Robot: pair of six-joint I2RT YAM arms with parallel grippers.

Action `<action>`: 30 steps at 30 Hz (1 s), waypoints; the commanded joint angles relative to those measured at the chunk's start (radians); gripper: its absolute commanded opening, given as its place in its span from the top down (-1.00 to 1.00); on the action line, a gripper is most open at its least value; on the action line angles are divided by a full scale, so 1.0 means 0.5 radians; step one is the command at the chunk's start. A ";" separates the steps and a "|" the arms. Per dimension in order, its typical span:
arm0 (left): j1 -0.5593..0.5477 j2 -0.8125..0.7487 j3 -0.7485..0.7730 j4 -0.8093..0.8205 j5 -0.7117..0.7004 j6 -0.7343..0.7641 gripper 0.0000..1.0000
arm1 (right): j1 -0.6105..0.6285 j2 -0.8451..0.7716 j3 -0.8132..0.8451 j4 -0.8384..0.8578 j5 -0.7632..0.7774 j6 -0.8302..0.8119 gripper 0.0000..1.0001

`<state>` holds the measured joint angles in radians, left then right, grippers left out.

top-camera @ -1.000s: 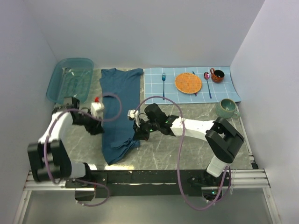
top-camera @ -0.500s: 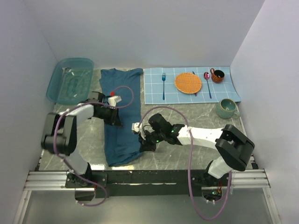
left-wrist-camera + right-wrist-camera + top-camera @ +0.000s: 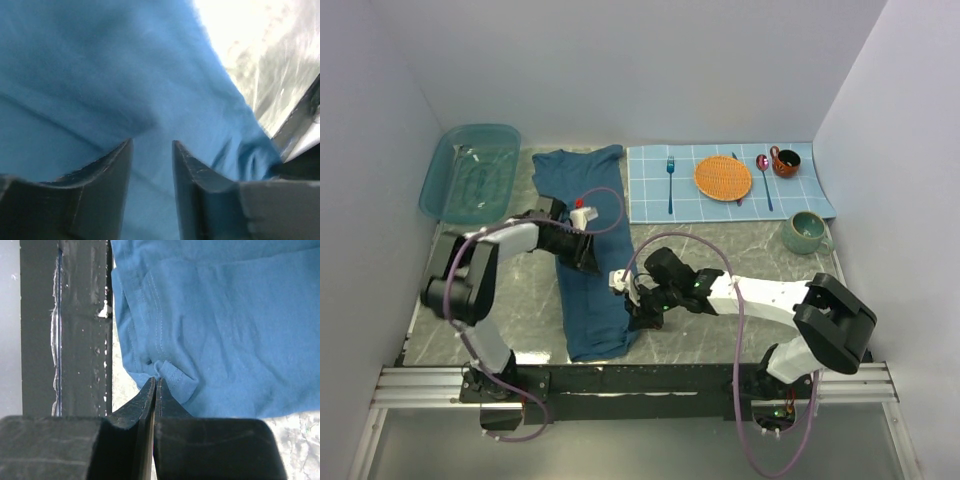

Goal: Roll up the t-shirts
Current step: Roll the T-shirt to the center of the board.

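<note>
One t-shirt [image 3: 582, 190], dark teal-blue, lies folded into a long narrow strip that runs from the back of the table toward the near rail. My left gripper [image 3: 587, 262] rests low over the strip's middle. In the left wrist view its fingers [image 3: 151, 142] stand apart, and only flat cloth [image 3: 100, 75] shows beyond the gap. My right gripper [image 3: 632, 308] sits at the strip's right edge near its lower end. In the right wrist view it is shut [image 3: 156, 379], the tips pinching a small turned-up flap of the t-shirt's hem [image 3: 240, 315].
A translucent blue tub [image 3: 470, 175] stands at the back left. A checked placemat [image 3: 650, 195] at the back right carries a fork [image 3: 671, 180], an orange plate [image 3: 723, 177], a spoon [image 3: 764, 175] and a brown mug [image 3: 785, 162]. A green cup [image 3: 807, 232] is in front. The black rail [image 3: 620, 380] borders the near edge.
The left gripper swung right from beside the tub onto the shirt's middle. The right gripper moved down and right, and the strip's lower end shifted right and lengthened toward the rail.
</note>
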<state>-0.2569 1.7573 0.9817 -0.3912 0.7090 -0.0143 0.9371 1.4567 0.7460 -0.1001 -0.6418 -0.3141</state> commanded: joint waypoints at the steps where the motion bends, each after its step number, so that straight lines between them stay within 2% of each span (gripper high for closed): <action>1: 0.163 -0.620 -0.070 0.128 0.125 0.702 -0.09 | -0.021 -0.051 0.085 -0.103 0.010 -0.037 1.00; 2: 0.307 -0.813 -0.101 0.168 0.201 0.795 -0.15 | -0.021 -0.048 0.097 -0.119 0.017 -0.044 1.00; 3: 0.354 -0.888 -0.129 0.075 0.424 1.023 -0.24 | -0.027 -0.042 0.106 -0.131 0.023 -0.041 1.00; 5: 0.318 -1.056 -0.086 -0.491 0.551 1.642 -0.24 | -0.049 -0.036 0.134 -0.156 0.044 -0.037 1.00; 6: 0.290 -1.112 -0.107 -1.174 0.564 2.526 -0.23 | -0.052 -0.026 0.143 -0.153 0.047 -0.028 1.00; 8: 0.314 -1.344 -0.263 -1.606 0.378 3.405 -0.19 | -0.076 -0.020 0.152 -0.131 0.063 -0.007 1.00; 9: 0.366 -1.440 -0.482 -1.723 0.298 4.029 -0.21 | -0.079 -0.011 0.152 -0.122 0.063 -0.007 1.00; 11: 0.507 -1.672 -0.689 -1.706 0.269 4.530 -0.23 | -0.079 0.004 0.146 -0.107 0.060 -0.004 1.00; 12: 0.508 -1.710 -0.833 -1.651 0.348 4.581 -0.28 | -0.079 0.019 0.137 -0.107 0.057 0.002 1.00; 13: 0.502 -1.723 -0.886 -1.626 0.419 4.645 -0.31 | -0.079 0.023 0.131 -0.097 0.050 0.005 1.00; 14: 0.492 -1.683 -0.932 -1.678 0.520 4.944 -0.32 | -0.076 0.020 0.125 -0.088 0.047 0.015 1.00; 15: 0.483 -1.653 -1.018 -1.754 0.551 5.114 -0.33 | -0.079 0.020 0.110 -0.088 0.044 0.018 1.00; 16: 0.459 -1.622 -1.055 -1.828 0.579 5.191 -0.36 | -0.082 0.020 0.103 -0.091 0.044 0.024 1.00; 19: 0.367 -1.716 -1.288 -1.651 0.674 5.180 -0.40 | -0.079 0.007 0.076 -0.097 0.035 0.033 1.00; 21: 0.315 -1.909 -1.420 -1.381 0.781 4.936 -0.41 | -0.079 0.007 0.064 -0.094 0.029 0.055 1.00; 23: 0.137 -2.029 -1.460 -1.188 0.776 4.657 -0.38 | -0.079 0.013 0.067 -0.097 0.020 0.076 1.00; 26: 0.035 -2.152 -1.546 -1.071 0.733 4.533 -0.33 | -0.076 0.041 0.097 -0.116 0.017 0.082 1.00; 29: 0.014 -2.174 -1.556 -1.064 0.693 4.499 -0.20 | -0.076 0.072 0.140 -0.122 0.017 0.079 1.00; 30: 0.011 -2.156 -1.519 -1.125 0.678 4.505 -0.10 | -0.073 0.087 0.161 -0.125 0.014 0.082 1.00</action>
<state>-0.2375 0.6804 0.2333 -0.9379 1.0348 1.9610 0.9005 1.4776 0.7811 -0.1638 -0.6216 -0.2817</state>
